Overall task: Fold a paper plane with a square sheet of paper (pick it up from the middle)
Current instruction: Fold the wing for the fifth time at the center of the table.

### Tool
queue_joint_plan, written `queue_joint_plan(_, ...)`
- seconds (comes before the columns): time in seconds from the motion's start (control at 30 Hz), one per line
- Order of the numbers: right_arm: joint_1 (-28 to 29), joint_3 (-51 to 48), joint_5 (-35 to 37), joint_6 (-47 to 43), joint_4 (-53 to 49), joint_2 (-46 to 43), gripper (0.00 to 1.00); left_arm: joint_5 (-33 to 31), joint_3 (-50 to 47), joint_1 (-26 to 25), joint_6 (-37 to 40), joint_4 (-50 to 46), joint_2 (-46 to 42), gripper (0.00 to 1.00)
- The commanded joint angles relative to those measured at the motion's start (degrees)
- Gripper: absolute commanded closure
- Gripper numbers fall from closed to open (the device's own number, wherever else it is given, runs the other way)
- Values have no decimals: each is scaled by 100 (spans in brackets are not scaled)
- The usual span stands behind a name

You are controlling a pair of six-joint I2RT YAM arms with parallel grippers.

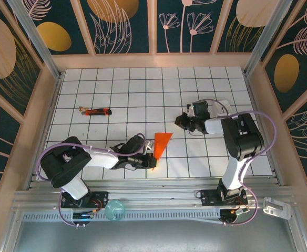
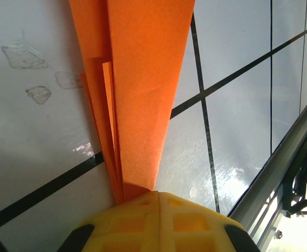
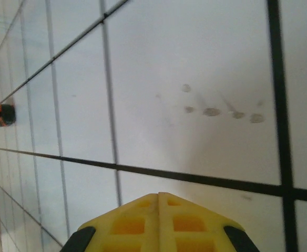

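Left gripper [image 2: 158,197] clamps the paper plane [image 2: 143,79] by its tip; right gripper [image 3: 159,197] closed, empty; red-and-black tool [image 1: 96,111] well apart.

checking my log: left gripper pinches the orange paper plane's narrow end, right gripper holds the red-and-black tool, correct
Not quite. The right wrist view shows the right gripper shut on nothing; the red-and-black tool lies apart on the table. The left gripper does pinch the paper plane by its narrow end.

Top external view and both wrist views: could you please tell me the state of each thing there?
left claw: shut on the paper plane.
paper plane: folded into a dart, narrow end pinched.
right claw: shut, holding nothing.
red-and-black tool: lying flat on the table, untouched.
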Motion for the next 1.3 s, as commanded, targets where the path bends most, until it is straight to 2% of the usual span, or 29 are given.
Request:
queue_joint_plan(0.0, 119, -344, 96, -129, -99, -806, 100, -665, -260, -72, -21, -1554, 483, 100)
queue_joint_plan(0.23, 1138, -1415, 309, 268, -4, -1687, 100, -671, -238, -71, -94, -1536, 333, 100)
queue_joint_plan(0.37, 1879, -1702, 462, 623, 280, -1625, 100, -671, -242, -77, -88, -1545, 366, 100)
queue_joint_plan(0.5, 2165, -1828, 462, 801, 610, -1259, 100, -667, -251, -77, -63, -1536, 400, 100)
queue_joint_plan(0.87, 1434, -1437, 472, 198, 337, -777, 100, -681, -321, -77, 21, -1547, 406, 100)
queue_joint_plan(1.13, 278, -648, 574, -206, -69, -93, 100, -666, -165, -80, 78, -1683, 293, 100)
queue_joint_plan(1.27, -53, -387, 369, -307, -116, -181, 100, -665, 121, -74, -36, -1669, 121, 100)
